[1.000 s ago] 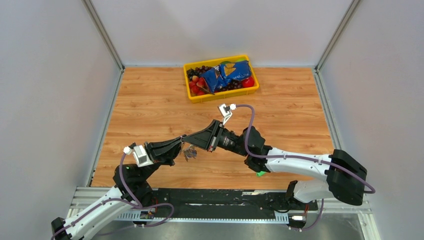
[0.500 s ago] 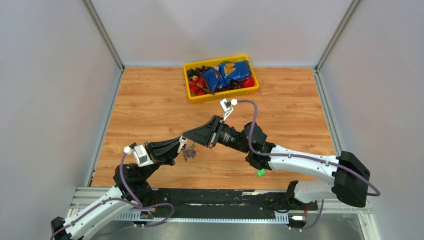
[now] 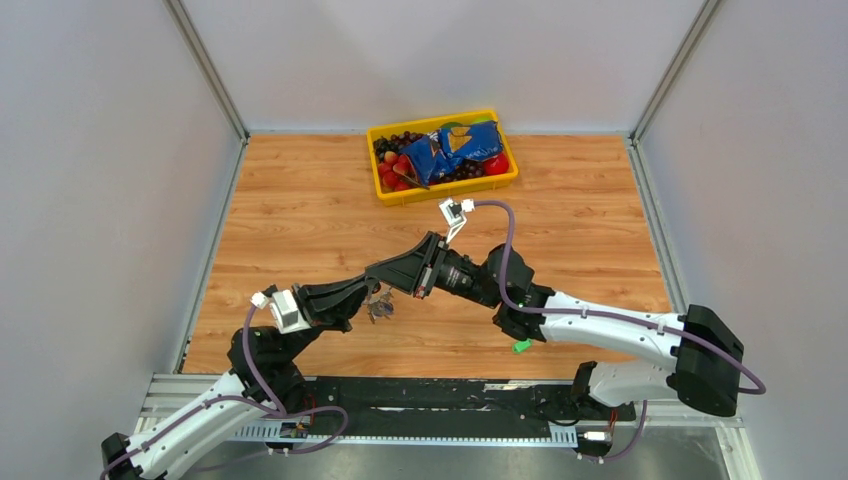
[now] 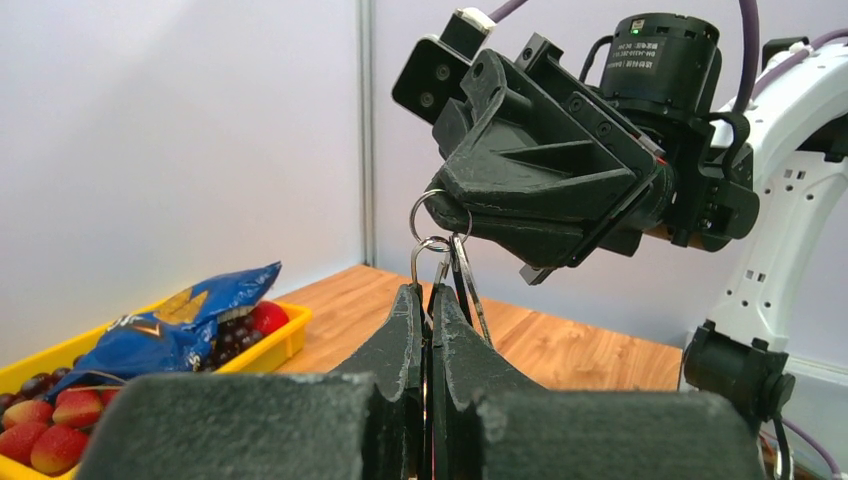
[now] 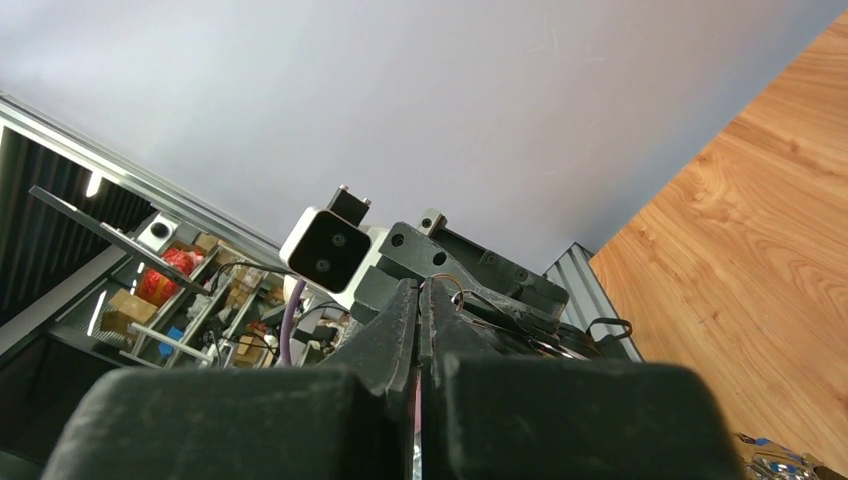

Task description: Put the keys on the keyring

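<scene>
The two grippers meet tip to tip above the table's front middle. The keyring (image 4: 437, 213), a thin silver wire circle, is pinched at the tip of my right gripper (image 3: 374, 273), which is shut. My left gripper (image 4: 425, 291) is shut on a silvery loop (image 4: 429, 247) that looks like a key's head and overlaps the ring. Thin dark keys (image 4: 468, 290) dangle beside the left fingers, seen from above as a small bunch (image 3: 380, 307). In the right wrist view a bit of wire (image 5: 452, 285) shows at the shut right gripper (image 5: 420, 286). A green-tagged key (image 3: 521, 346) lies on the table under the right forearm.
A yellow tray (image 3: 448, 188) with fruit and a blue snack bag (image 3: 455, 148) stands at the back middle. Grey walls close in the table on the left, right and back. The right arm's cable (image 3: 500, 225) loops above its wrist.
The right arm has shifted a little, uncovering more of the green-tagged key. Both grippers stay shut and pressed together at the ring.
</scene>
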